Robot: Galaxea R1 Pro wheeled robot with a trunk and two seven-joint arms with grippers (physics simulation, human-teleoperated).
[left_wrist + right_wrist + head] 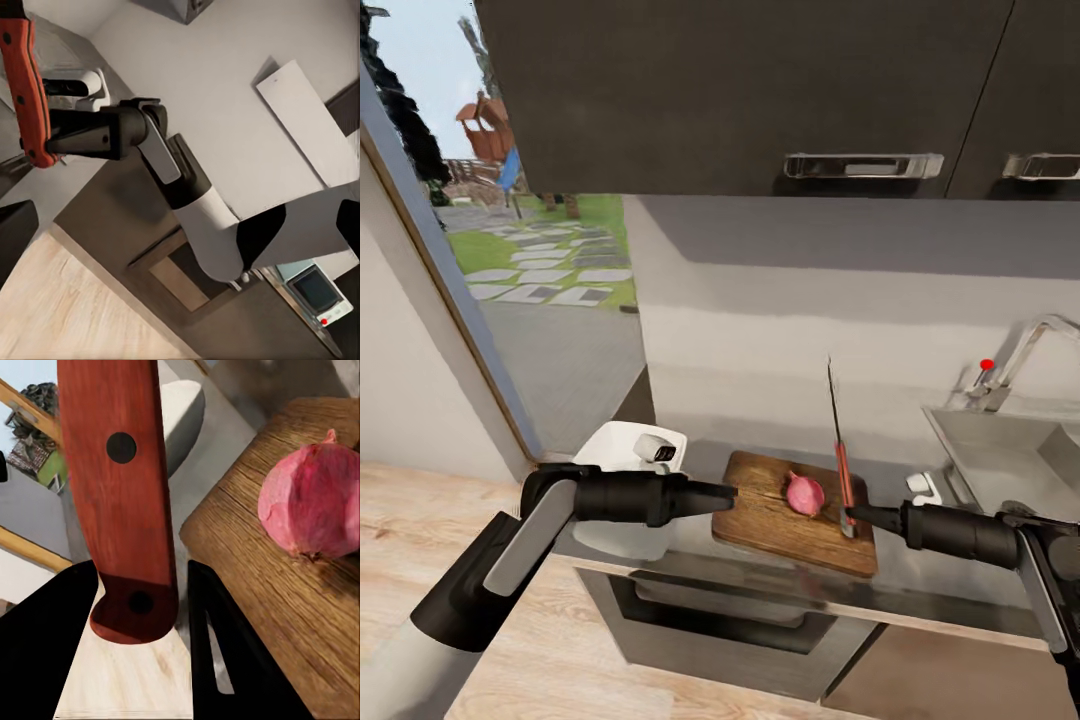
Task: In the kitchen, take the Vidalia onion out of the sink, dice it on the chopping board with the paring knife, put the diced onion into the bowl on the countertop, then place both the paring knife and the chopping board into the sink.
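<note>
The Vidalia onion (805,493) lies on the chopping board (780,520), toward the board's right half, and the board rests flat on the grey worktop (920,575) with its front edge near the worktop's front lip. The right gripper (850,517) reaches in from the right and has its jaws clenched on the butt end of the paring knife (841,460); the knife stands nearly upright, red-orange handle low and dark blade pointing up, just right of the onion and apart from it. In the right wrist view the handle (120,495) passes between the two dark fingers (225,652), with the onion (315,502) beside it on the wood grain (255,585). The left gripper (728,495) sits at the board's left edge; whether its jaws are parted or closed I cannot tell. Behind the left arm sits the white bowl (610,445). The sink (1010,455) with its chrome faucet (1025,350) lies at the right.
</note>
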